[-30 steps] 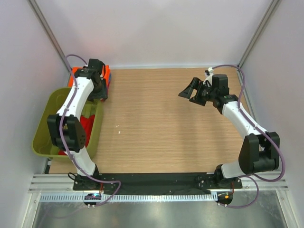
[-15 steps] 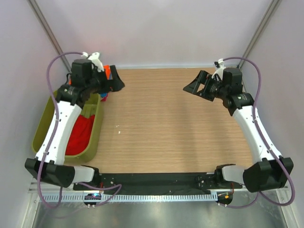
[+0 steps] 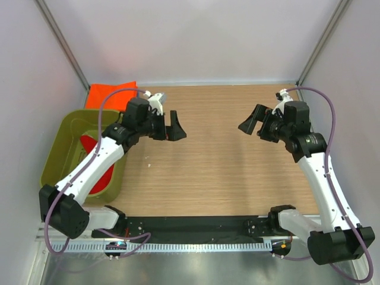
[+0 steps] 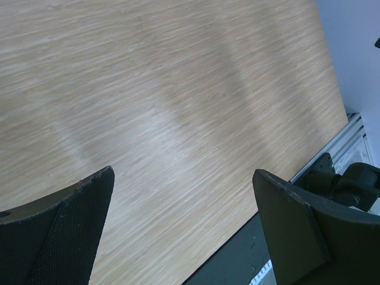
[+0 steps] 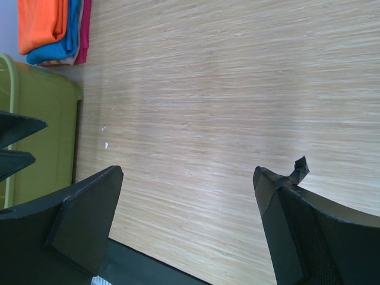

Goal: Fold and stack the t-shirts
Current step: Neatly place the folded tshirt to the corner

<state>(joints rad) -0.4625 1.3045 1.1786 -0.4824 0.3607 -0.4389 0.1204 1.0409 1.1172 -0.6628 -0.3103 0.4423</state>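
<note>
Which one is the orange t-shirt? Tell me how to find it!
Start at the wooden table and go to its far left corner, just behind the green tub. A small stack of folded shirts lies there, and the orange t-shirt is the top one. Under it is a blue shirt, and the red cloth lies loose in the tub.

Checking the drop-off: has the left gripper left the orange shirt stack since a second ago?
Yes. The left gripper has swung right, off the orange t-shirt beyond the green tub, out over the table.

left claw [image 3: 169,129]: spread, above table [image 3: 214,172] | right claw [image 3: 256,126]: spread, above table | red t-shirt [image 3: 102,178]: inside tub [image 3: 52,160]
</note>
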